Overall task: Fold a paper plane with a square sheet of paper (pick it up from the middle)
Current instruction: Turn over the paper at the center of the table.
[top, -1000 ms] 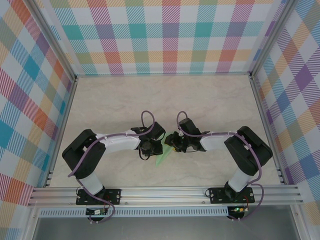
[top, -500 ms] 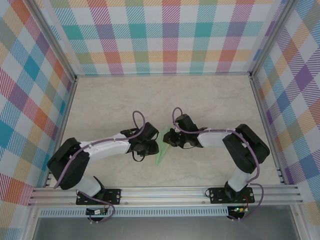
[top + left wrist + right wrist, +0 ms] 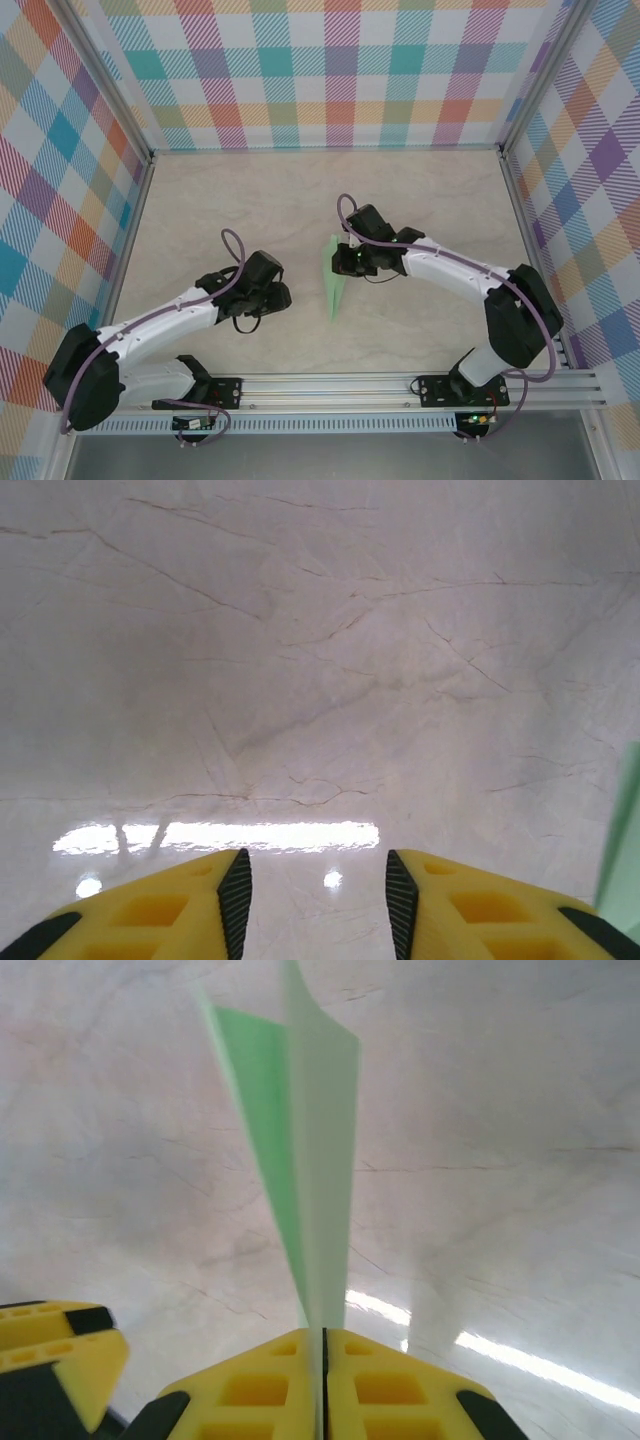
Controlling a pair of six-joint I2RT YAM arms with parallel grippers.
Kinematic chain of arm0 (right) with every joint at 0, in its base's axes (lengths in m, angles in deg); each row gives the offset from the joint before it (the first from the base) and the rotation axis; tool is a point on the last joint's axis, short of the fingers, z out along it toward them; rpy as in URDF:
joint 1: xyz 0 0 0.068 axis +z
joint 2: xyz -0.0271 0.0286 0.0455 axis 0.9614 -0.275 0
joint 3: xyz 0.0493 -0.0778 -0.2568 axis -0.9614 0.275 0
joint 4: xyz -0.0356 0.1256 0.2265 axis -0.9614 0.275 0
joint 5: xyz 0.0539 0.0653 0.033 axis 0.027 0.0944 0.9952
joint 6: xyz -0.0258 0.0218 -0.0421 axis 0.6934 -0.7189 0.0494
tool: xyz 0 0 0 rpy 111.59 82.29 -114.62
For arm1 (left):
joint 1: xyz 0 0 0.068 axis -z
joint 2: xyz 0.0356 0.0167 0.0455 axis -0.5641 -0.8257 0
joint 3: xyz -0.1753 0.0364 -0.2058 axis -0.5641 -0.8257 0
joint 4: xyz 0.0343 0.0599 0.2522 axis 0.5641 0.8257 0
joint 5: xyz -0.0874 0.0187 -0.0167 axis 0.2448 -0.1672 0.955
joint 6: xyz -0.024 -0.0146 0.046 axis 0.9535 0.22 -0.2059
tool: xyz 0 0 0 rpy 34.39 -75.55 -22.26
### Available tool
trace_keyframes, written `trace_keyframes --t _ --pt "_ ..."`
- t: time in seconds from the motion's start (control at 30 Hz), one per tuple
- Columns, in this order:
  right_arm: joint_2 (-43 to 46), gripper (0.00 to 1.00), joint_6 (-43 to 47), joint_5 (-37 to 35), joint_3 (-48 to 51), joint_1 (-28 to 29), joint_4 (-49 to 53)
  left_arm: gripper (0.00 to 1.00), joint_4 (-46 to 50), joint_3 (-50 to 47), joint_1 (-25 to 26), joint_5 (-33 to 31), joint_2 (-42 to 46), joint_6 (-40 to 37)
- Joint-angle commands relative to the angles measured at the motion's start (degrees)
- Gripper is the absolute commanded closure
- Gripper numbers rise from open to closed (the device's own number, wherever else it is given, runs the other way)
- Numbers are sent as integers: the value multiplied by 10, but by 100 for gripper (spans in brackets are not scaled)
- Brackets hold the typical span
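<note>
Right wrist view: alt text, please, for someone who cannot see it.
The right tool, shut, pinches a folded pale green paper plane that extends edge-on away from the camera over a pale marbled table.

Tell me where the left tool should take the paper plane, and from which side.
Probably the free pointed end of the paper plane, nearer the arm bases, approaching from its left. The right tool pinches the far half, so that end is taken. The dart is slim with flat stacked layers, and the left tool stands open on that side.
</note>
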Motion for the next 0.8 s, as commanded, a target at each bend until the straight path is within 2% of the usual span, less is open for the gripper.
trace_keyframes --t 0.0,0.1,0.4,0.57,0.77 --pt "17 91 36 -109 -38 15 173 54 7 -24 -14 -2 31 12" --pt "23 92 28 -164 -49 22 227 51 -11 -41 -24 15 39 13" --pt "9 91 15 -237 -78 31 284 48 -34 -47 -38 41 42 8" --pt "-59 92 23 -286 -132 48 316 47 -39 -45 -56 42 42 15" --pt "-175 93 9 -376 -243 90 403 46 -37 -67 -65 29 71 38"
